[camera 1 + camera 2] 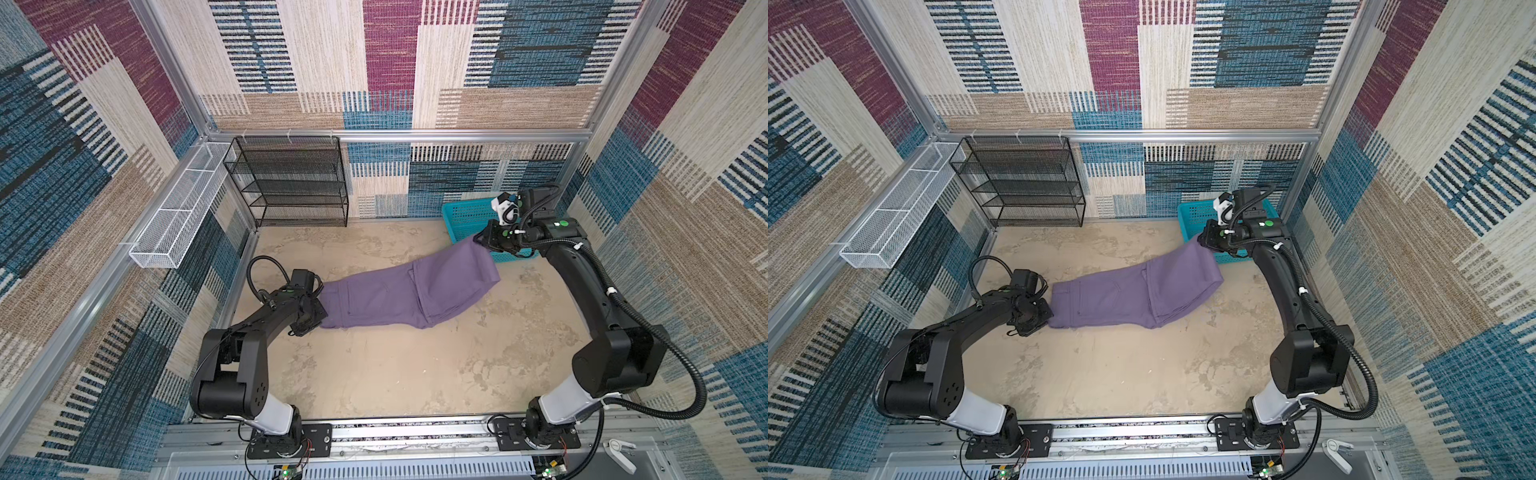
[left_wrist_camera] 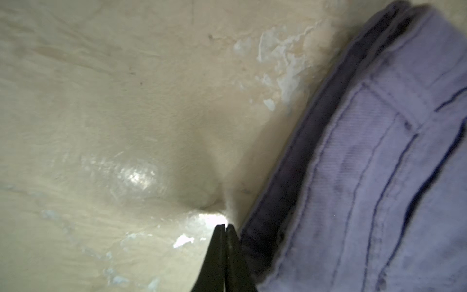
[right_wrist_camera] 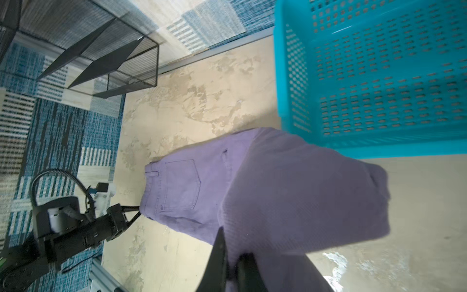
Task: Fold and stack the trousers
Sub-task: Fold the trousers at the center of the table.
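Observation:
The purple trousers (image 1: 395,295) (image 1: 1121,297) lie across the middle of the beige table, waistband toward the left arm, legs folded back on themselves. My left gripper (image 1: 321,316) (image 2: 225,225) is low on the table beside the waistband (image 2: 379,177); its jaws are shut with no cloth between them. My right gripper (image 1: 482,241) (image 3: 233,255) is shut on the trousers' leg end and holds that end lifted by the blue basket. The cloth (image 3: 290,189) hangs from it down to the table.
A blue perforated basket (image 1: 465,216) (image 3: 379,75) stands at the back right, just behind the right gripper. A black wire shelf (image 1: 291,183) stands against the back wall. A white mesh tray (image 1: 183,208) hangs on the left wall. Bare table (image 1: 374,374) lies in front.

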Robot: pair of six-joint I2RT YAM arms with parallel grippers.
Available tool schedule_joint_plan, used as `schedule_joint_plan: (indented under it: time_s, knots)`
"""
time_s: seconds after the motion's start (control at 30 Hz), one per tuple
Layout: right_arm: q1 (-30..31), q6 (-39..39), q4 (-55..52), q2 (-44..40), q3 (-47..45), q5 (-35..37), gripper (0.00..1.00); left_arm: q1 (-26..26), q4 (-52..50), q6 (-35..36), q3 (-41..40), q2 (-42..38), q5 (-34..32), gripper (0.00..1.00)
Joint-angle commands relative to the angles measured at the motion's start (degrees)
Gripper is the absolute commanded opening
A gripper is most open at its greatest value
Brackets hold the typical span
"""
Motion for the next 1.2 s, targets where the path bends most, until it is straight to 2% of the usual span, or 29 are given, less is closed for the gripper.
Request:
schedule_joint_plan:
  time_s: [0.0, 0.47, 0.93, 1.03, 1.17]
  knots:
    - [3.0, 2.1, 0.0, 0.9, 1.2, 0.2, 0.00, -0.4, 2.2, -0.3, 0.7, 1.1, 0.3, 0.07]
    - [17.1, 9.0, 1.6, 8.4, 12.3, 2.8, 0.00, -1.8, 2.5, -0.1, 0.8, 1.3, 0.6, 0.06]
    - [29.4, 10.3, -3.8, 26.0, 33.7, 3.1, 0.00, -1.8, 1.0, -0.8, 0.4, -0.2, 0.9, 0.07]
    - [31.5, 10.8, -3.5, 29.6, 35.0, 2.5, 0.00, -1.1, -1.7, -2.5, 0.1, -3.8, -0.1, 0.11]
    - [33.7, 11.6, -1.9, 33.4, 35.4, 0.8, 0.00, 1.1, -5.6, -4.2, -0.2, -12.7, -2.0, 0.18]
